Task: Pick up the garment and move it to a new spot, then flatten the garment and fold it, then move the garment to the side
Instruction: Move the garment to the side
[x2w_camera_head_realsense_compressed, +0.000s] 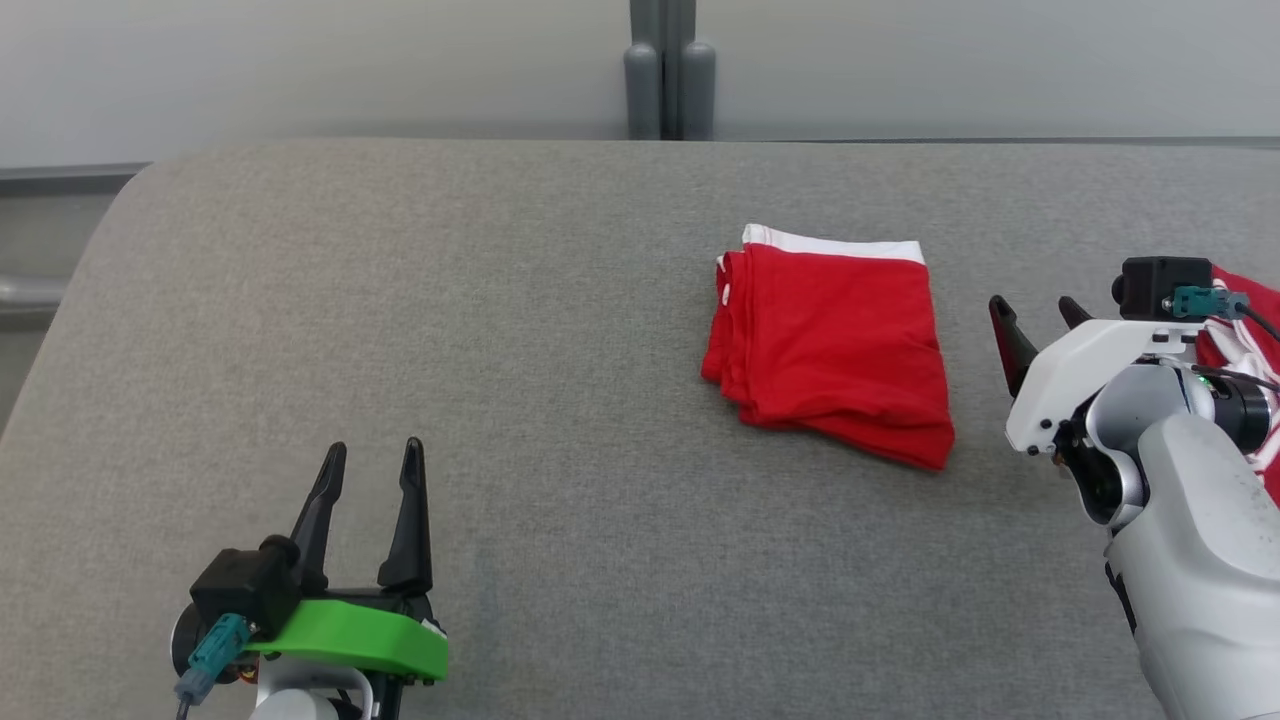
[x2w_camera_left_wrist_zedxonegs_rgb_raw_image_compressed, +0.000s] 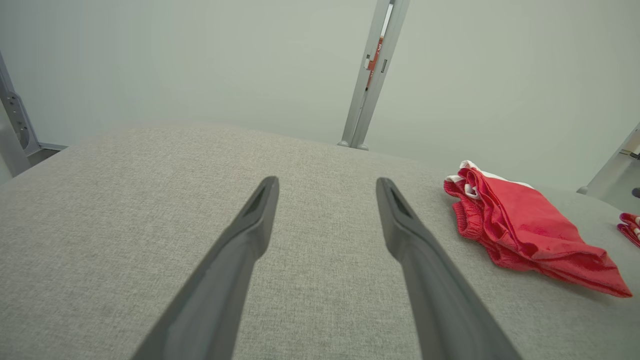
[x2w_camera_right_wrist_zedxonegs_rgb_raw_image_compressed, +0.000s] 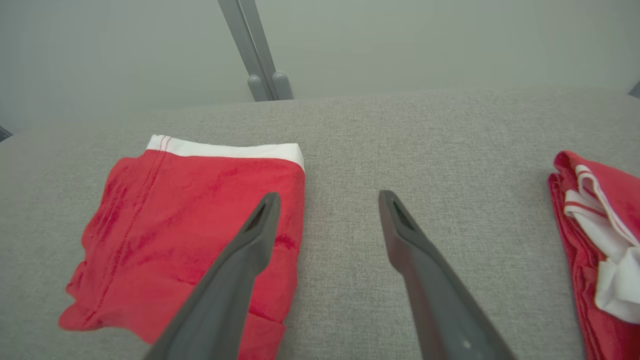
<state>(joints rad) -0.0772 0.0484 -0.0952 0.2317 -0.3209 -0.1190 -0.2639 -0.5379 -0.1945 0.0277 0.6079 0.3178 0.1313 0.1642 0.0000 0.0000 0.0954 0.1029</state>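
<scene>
- Your garment (x2w_camera_head_realsense_compressed: 830, 350) lies folded on the tabletop (x2w_camera_head_realsense_compressed: 500, 300), so folding looks done.
- Left fingers (x2w_camera_head_realsense_compressed: 408, 520) and right fingers (x2w_camera_head_realsense_compressed: 1008, 335) spread apart, empty; you've probably still to move it aside.

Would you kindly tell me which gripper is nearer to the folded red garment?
Right. The right gripper stands open just right of the folded red garment; the left gripper stands open far to its left, nearer the robot.

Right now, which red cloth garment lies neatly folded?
The red garment with the white waistband, mid-table; the red-and-white garment far right is bunched.
</scene>
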